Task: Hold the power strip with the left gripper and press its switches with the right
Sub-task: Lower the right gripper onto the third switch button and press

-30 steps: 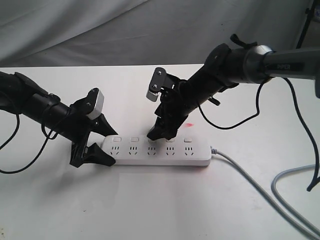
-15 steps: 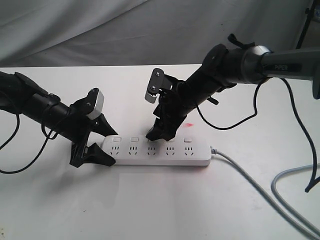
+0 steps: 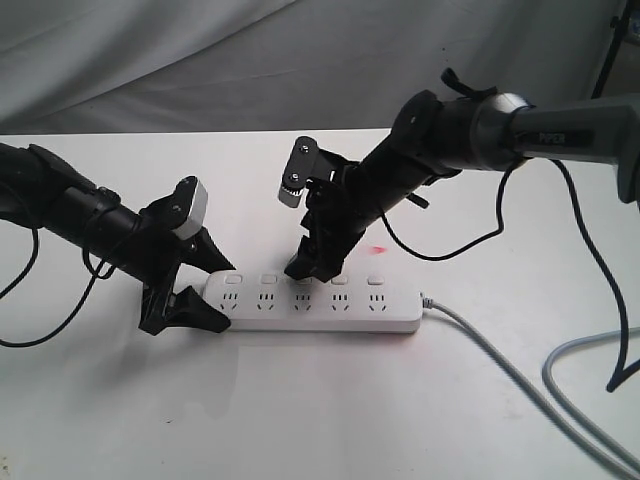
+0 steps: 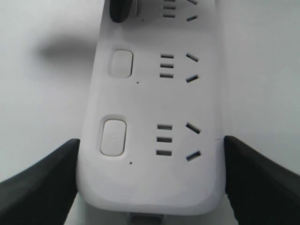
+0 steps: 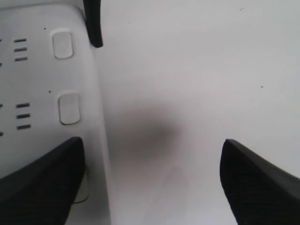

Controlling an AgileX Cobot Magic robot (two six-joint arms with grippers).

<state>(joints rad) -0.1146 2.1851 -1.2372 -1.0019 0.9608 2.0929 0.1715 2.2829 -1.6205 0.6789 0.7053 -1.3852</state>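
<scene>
While gripping the strip (image 3: 320,303) at its left end with the left gripper (image 3: 218,293), poises the wide-open right gripper (image 3: 318,268) over its middle switches (image 3: 340,281).

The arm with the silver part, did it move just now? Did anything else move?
Yes. The right gripper slid a little to the left along the power strip, above the switches. Its jaws are wide open and hold nothing. The left gripper stayed clamped on the strip's left end, and the power strip did not move.
</scene>
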